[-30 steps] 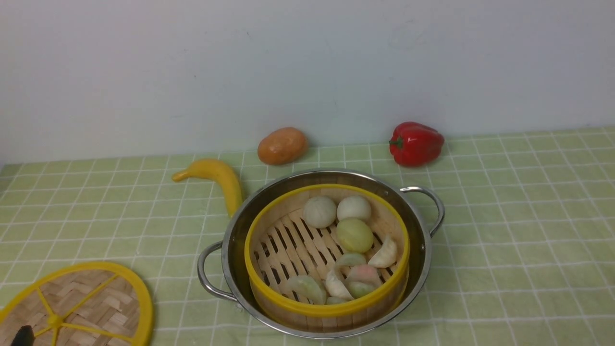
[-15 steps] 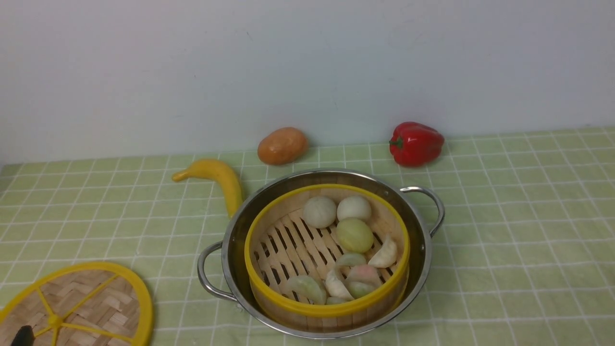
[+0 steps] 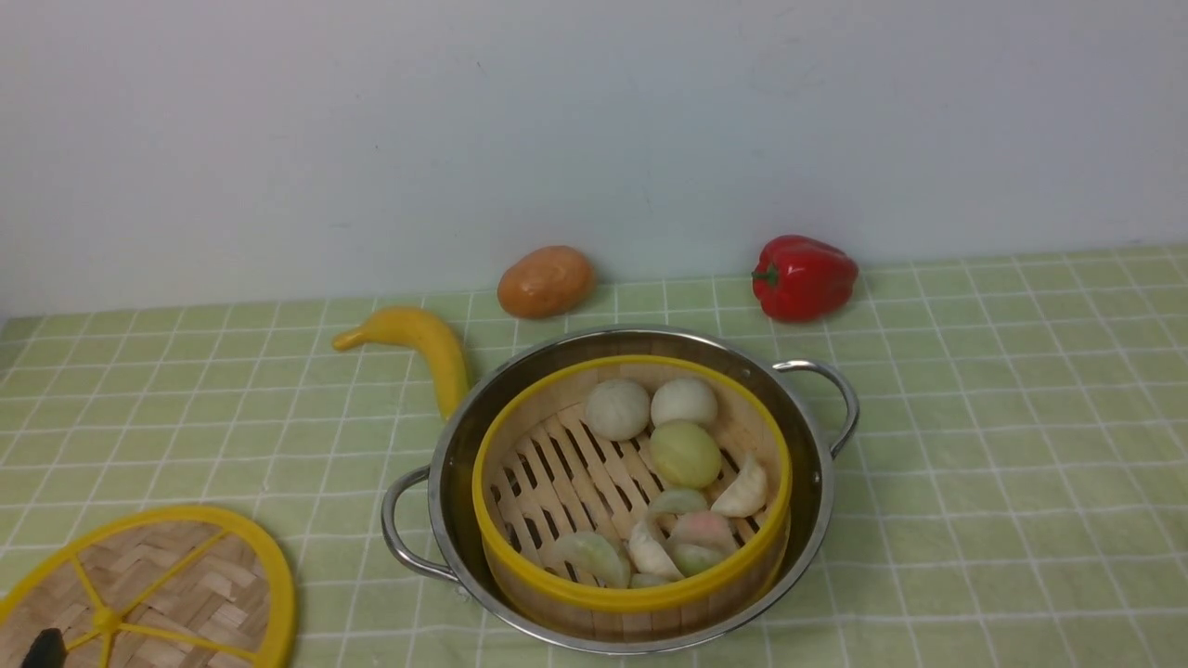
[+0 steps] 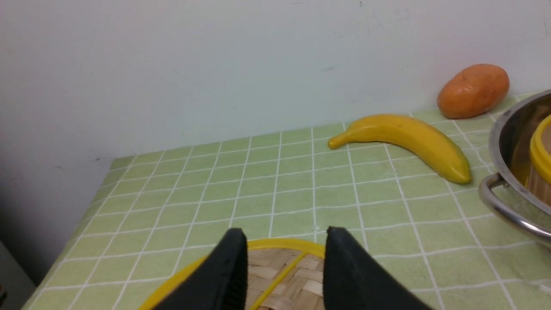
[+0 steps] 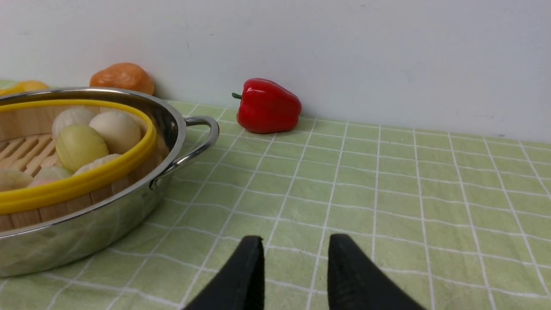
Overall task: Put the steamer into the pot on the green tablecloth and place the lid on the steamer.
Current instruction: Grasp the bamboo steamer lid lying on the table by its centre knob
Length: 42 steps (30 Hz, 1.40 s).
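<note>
Right tool [image 5: 295,242], lower centre of frame: black jaws parted, green tablecloth [image 5: 387,185] visible through the gap, nothing between them.

Left of frame: pot [image 5: 86,234] on the cloth, steamer [image 5: 73,187] seated inside it, pale buns [image 5: 114,129] on the slats. One loop handle [image 5: 193,146] visible.

Upper centre: red pepper [image 5: 267,106] near the wall [image 5: 387,51].

Upper left: orange fruit [image 5: 122,76] behind the pot.

Illumination: bright, even and diffuse, apparently from overhead. Shadows: soft and short, lying close under the banana [image 3: 422,348], the red pepper [image 3: 803,276] and the pot [image 3: 453,464]. Glare: small white highlights on the pepper's skin and streaks on the pot's steel rim. The wall [image 3: 594,121] greys toward the left. The front view is slightly soft; both wrist views are crisper.
</note>
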Available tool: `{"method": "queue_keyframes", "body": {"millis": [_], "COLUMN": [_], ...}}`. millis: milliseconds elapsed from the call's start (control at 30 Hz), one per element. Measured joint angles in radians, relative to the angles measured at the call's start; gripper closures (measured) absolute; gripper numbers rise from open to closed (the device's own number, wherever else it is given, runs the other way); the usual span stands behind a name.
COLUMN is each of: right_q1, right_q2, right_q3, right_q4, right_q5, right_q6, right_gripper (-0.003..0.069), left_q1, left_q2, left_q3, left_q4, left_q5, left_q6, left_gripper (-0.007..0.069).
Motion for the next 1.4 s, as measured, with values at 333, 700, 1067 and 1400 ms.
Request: {"method": "queue_keyframes", "body": {"millis": [333, 700, 1067, 1400], "right_q1": [0.0, 0.0, 0.0, 0.0], "right_q2": [0.0, 0.0, 0.0, 0.0], "right_q3": [0.0, 0.0, 0.0, 0.0], "right_q4": [0.0, 0.0, 0.0, 0.0], "right_q5": [0.0, 0.0, 0.0, 0.0], "right_q6": [-0.005, 0.0, 0.0, 0.0], "right_gripper": [0.0419, 0.0419, 0.0419, 0.0419], "left_q1": [0.0, 0.0, 0.0, 0.0], "left_q2": [0.0, 0.0, 0.0, 0.051], "left_q3": [0.0, 0.0, 0.0, -0.257], "left_q4": [0.001, -0.205, -0.403, -0.357], "left_q5": [0.0, -0.107, -0.389, -0.063], "left_q6": [0.0, -0.117, -0.192, -0.134], "left_gripper": [0.0382, 0.0382, 0.0382, 0.0382]}}
